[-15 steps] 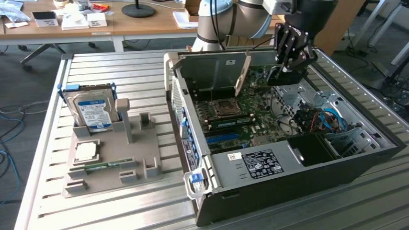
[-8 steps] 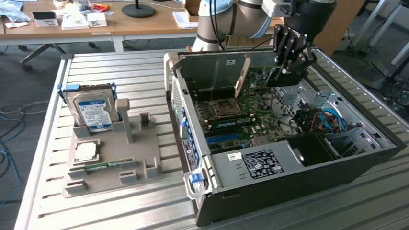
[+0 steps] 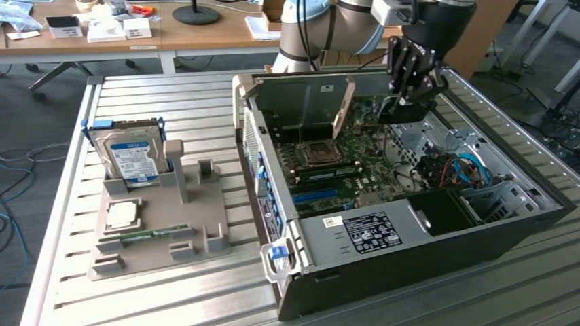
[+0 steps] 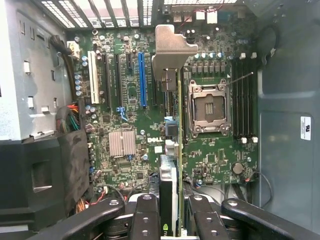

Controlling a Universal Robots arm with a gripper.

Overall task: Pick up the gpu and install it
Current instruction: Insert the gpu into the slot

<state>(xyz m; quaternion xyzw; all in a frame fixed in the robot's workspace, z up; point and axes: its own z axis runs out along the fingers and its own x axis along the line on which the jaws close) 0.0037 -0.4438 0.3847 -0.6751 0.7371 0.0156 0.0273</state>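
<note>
**Gpu pinched on edge above the open case's board**

On the left side of the table (image 3: 181, 95) sits a grey holder (image 3: 195, 204). A blue-labelled drive (image 3: 132, 159) stands upright at the holder's far end. A square chip (image 3: 122, 216) lies flat nearer the front, and 1 thin green stick (image 3: 149, 235) lies just in front of the chip.

The middle and right of the table carry the open case (image 3: 426, 258). It lies on its side with the board (image 3: 363, 156) facing up. An open socket (image 3: 313, 151) sits toward the board's left, and blue cables (image 3: 466, 170) curl near the case's right wall.

The arm (image 3: 308, 27) rises behind the case's far wall, and the gripper (image 3: 409, 95) hangs over the far right part of the board. Its 2 fingers (image 4: 145, 220) press on the gpu (image 4: 169, 175), 1 on each face, pinching it.

The gpu stands on edge over the board, between a blue slot (image 4: 142, 80) and the socket. Its silver bracket (image 4: 172, 47) points at the case's vented wall. Whether its lower edge touches a slot cannot be told.
</note>
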